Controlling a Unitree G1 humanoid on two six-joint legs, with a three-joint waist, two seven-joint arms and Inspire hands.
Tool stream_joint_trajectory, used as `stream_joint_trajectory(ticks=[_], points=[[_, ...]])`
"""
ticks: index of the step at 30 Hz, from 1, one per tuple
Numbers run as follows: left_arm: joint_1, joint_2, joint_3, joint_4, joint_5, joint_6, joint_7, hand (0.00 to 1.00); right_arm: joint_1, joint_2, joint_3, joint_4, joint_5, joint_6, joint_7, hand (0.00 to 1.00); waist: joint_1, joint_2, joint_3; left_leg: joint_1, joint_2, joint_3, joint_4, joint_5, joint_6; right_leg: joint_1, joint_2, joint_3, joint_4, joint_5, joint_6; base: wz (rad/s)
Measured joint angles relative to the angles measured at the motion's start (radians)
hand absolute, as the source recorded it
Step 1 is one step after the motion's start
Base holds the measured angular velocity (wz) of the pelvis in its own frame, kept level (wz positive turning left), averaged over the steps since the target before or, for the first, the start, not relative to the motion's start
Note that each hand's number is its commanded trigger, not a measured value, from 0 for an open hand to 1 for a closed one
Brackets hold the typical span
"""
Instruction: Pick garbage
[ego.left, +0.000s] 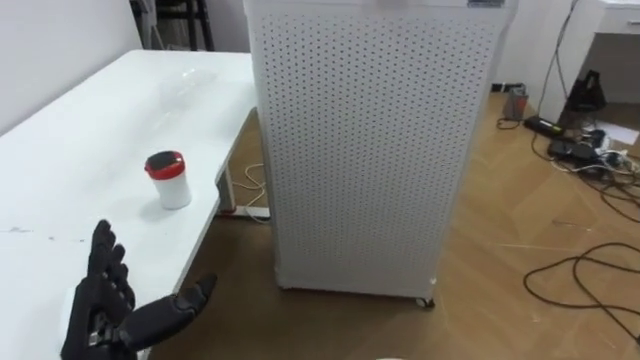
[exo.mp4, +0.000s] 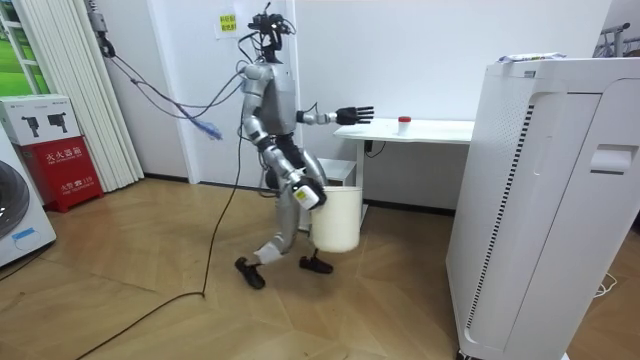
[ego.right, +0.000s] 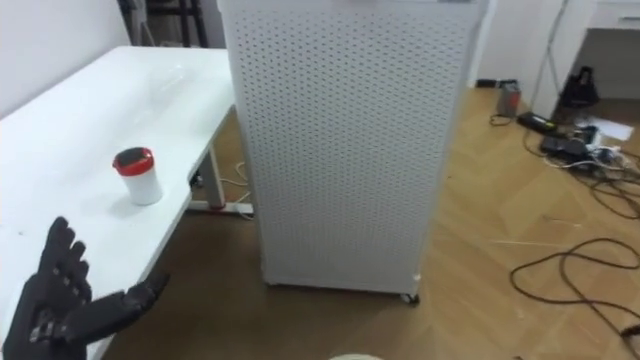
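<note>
Garbage to pick looks like the red-lidded cup (ego.left: 168, 180) standing upright on the white counter (ego.left: 60, 150), just beyond the left hand (ego.left: 100, 305), whose fingers are spread and empty; it should reach farther, straddle the cup's body below the lid, and close gently.

The cabinet (ego.left: 360, 150) is matt, perforated sheet. Left of it, a smooth table (ego.left: 60, 190) bears a plastic-looking cup (ego.left: 170, 182).

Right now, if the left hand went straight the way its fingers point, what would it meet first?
Probably the red-lidded cup on the table: the left hand hovers above the table's near edge, fingers aimed roughly at it. Depth is unclear, so it could pass beside it.
</note>
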Motion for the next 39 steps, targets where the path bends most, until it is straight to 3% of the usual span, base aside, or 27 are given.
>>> stream_joint_trajectory(ticks=[1,2,5,7,8,9,10,11,12,13,17,18,19,20,21,22,23,24,25,26,28,32,34,39], points=[[-0.007,0.004,-0.01,0.0,-0.002,-0.009,0.013,0.0,-0.006,0.001,0.001,0.0,0.007,-0.005,0.001,1.0,-0.009,0.016,0.0002,0.021,-0.008,-0.019,-0.003,-0.014,0.011,-0.025,-0.001,0.001,0.05,0.093,-0.001,0.16],[-0.014,0.005,-0.013,0.0,-0.001,-0.012,0.016,0.0,-0.01,0.001,0.001,0.0,0.009,-0.009,0.002,1.0,-0.01,0.021,0.004,0.032,-0.009,-0.026,-0.006,-0.022,0.016,-0.037,0.0,0.0,0.069,0.11,0.002,0.19],[-0.032,0.003,-0.014,0.001,0.004,-0.015,0.037,0.0,-0.027,0.002,0.003,0.0,0.013,-0.011,0.024,1.0,-0.017,0.036,0.0113,0.092,-0.006,-0.061,-0.059,-0.032,0.02,-0.156,0.024,-0.023,0.09,0.008,-0.004,0.18],[-0.038,0.0,-0.026,0.002,0.023,-0.016,0.041,0.0,-0.019,0.003,0.005,0.001,0.013,-0.011,0.03,1.0,-0.034,0.041,0.015,0.146,0.005,-0.113,-0.106,-0.032,0.018,-0.222,0.076,-0.053,-0.061,-0.043,-0.015,0.47],[-0.037,-0.001,-0.032,0.002,0.023,-0.016,0.041,0.0,-0.017,0.003,0.005,0.001,0.013,-0.011,0.032,1.0,-0.039,0.04,0.0159,0.162,0.008,-0.124,-0.122,-0.03,0.016,-0.231,0.092,-0.052,-0.124,-0.044,-0.015,0.49],[-0.037,-0.001,-0.041,0.005,0.026,-0.016,0.042,0.0,-0.011,0.003,0.005,0.002,0.012,-0.011,0.032,1.0,-0.05,0.036,0.017,0.196,0.012,-0.151,-0.159,-0.027,0.01,-0.229,0.119,-0.052,-0.267,-0.041,-0.017,0.45],[-0.037,-0.001,-0.043,0.007,0.027,-0.016,0.046,0.0,-0.011,0.004,0.005,0.005,0.006,-0.011,0.033,1.0,-0.054,0.028,0.0131,0.219,0.012,-0.171,-0.187,-0.026,0.007,-0.225,0.14,-0.049,-0.413,-0.021,-0.024,0.45],[-0.038,-0.001,-0.044,0.008,0.029,-0.016,0.048,0.0,-0.011,0.007,0.004,0.005,0.001,-0.013,0.03,1.0,-0.058,0.025,0.0115,0.229,0.012,-0.182,-0.197,-0.027,0.004,-0.218,0.152,-0.04,-0.487,-0.002,-0.027,0.51],[-0.042,0.0,-0.05,0.017,0.031,-0.016,0.055,0.0,-0.011,0.007,0.005,0.006,-0.007,-0.015,0.03,1.0,-0.066,0.024,0.0085,0.249,0.014,-0.207,-0.211,-0.031,-0.003,-0.199,0.181,-0.019,-0.563,0.081,-0.041,0.52],[-0.044,-0.003,-0.054,0.029,0.04,-0.016,0.057,0.0,-0.013,0.006,0.004,0.006,-0.007,-0.015,0.028,1.0,-0.073,0.027,0.0037,0.267,0.021,-0.232,-0.23,-0.034,-0.01,-0.171,0.197,-0.015,-0.59,0.115,-0.051,0.48],[-0.046,0.0,-0.056,0.028,0.056,-0.012,0.079,0.0,-0.043,0.007,0.003,0.006,-0.004,-0.017,0.024,1.0,-0.06,0.033,0.002,0.306,0.058,-0.235,-0.268,-0.031,-0.037,-0.111,0.225,-0.033,-0.67,0.121,-0.062,0.17],[-0.046,0.0,-0.054,0.028,0.055,-0.009,0.084,0.0,-0.047,0.008,0.003,0.006,-0.004,-0.017,0.025,1.0,-0.06,0.032,0.002,0.325,0.068,-0.211,-0.283,-0.027,-0.061,-0.076,0.231,-0.026,-0.71,0.123,-0.065,0.19],[-0.045,0.0,-0.052,0.027,0.054,-0.007,0.092,0.0,-0.05,0.009,0.003,0.006,-0.005,-0.017,0.025,1.0,-0.063,0.03,0.0029,0.335,0.075,-0.177,-0.281,-0.025,-0.104,-0.038,0.231,-0.025,-0.747,0.124,-0.065,0.22],[-0.044,0.0,-0.051,0.027,0.054,-0.007,0.094,0.0,-0.051,0.009,0.004,0.006,-0.005,-0.017,0.025,1.0,-0.061,0.03,0.0031,0.337,0.08,-0.158,-0.274,-0.025,-0.131,-0.022,0.23,-0.023,-0.764,0.127,-0.063,0.29],[-0.046,0.002,-0.047,0.027,0.054,-0.007,0.096,0.0,-0.055,0.011,0.003,0.006,-0.004,-0.017,0.025,1.0,-0.062,0.021,0.0097,0.326,0.084,-0.127,-0.233,-0.027,-0.178,0.009,0.224,-0.002,-0.797,0.133,-0.062,0.41],[-0.053,0.002,-0.048,0.025,0.048,-0.006,0.096,0.0,-0.056,0.018,-0.006,0.006,-0.004,-0.017,0.024,1.0,-0.063,0.009,0.0137,0.291,0.109,-0.114,-0.234,-0.05,-0.17,0.019,0.225,0.043,-0.811,0.135,-0.057,0.59],[-0.068,0.0,-0.053,0.025,0.049,-0.004,0.095,0.0,-0.057,0.02,-0.019,0.006,-0.003,-0.018,0.024,1.0,-0.065,0.02,0.0078,0.264,0.141,-0.116,-0.261,-0.045,-0.168,0.013,0.232,0.063,-0.809,0.133,-0.054,0.78],[-0.09,-0.002,-0.064,0.024,0.05,-0.002,0.095,0.0,-0.06,0.022,-0.039,0.013,-0.003,-0.014,0.024,1.0,-0.058,0.01,0.004,0.234,0.165,-0.08,-0.273,-0.021,-0.133,-0.009,0.231,0.086,-0.805,0.123,-0.037,0.56],[-0.089,0.004,-0.064,0.023,0.049,-0.002,0.097,0.0,-0.064,0.022,-0.039,0.013,-0.003,-0.011,0.024,1.0,-0.036,0.001,0.0037,0.239,0.168,-0.041,-0.294,-0.004,-0.107,-0.018,0.229,0.074,-0.812,0.122,-0.03,0.19],[-0.08,0.009,-0.056,0.023,0.049,0.006,0.101,0.0,-0.072,0.022,-0.038,0.015,-0.005,-0.009,0.024,1.0,-0.014,-0.001,0.004,0.251,0.167,-0.033,-0.3,-0.003,-0.106,-0.01,0.233,0.056,-0.826,0.125,-0.029,-0.16],[-0.07,0.016,-0.028,0.023,0.049,0.013,0.115,0.0,-0.079,0.02,-0.038,0.015,-0.009,-0.009,0.032,1.0,-0.01,0.005,0.0051,0.272,0.166,-0.035,-0.311,-0.003,-0.106,0.02,0.236,0.029,-0.855,0.137,-0.033,-0.15],[-0.07,0.014,-0.002,0.007,0.049,0.013,0.123,0.0,-0.074,0.02,-0.038,0.015,-0.01,-0.009,0.056,1.0,-0.017,0.019,0.007,0.312,0.166,-0.035,-0.35,-0.003,-0.105,0.062,0.239,0.024,-0.881,0.139,-0.033,-0.03],[-0.07,0.013,-0.002,0.006,0.052,0.012,0.132,0.0,-0.075,0.02,-0.039,0.015,-0.028,-0.009,0.061,1.0,-0.026,0.029,0.0043,0.318,0.167,-0.05,-0.36,-0.003,-0.105,0.065,0.242,0.004,-0.88,0.137,-0.036,0.05],[-0.06,0.01,-0.003,0.0,0.111,0.012,0.136,0.0,-0.071,0.013,-0.037,0.027,-0.036,-0.01,0.091,1.0,-0.022,0.029,0.0037,0.316,0.168,-0.065,-0.359,-0.001,-0.109,0.066,0.247,-0.008,-0.878,0.135,-0.042,0.07]])
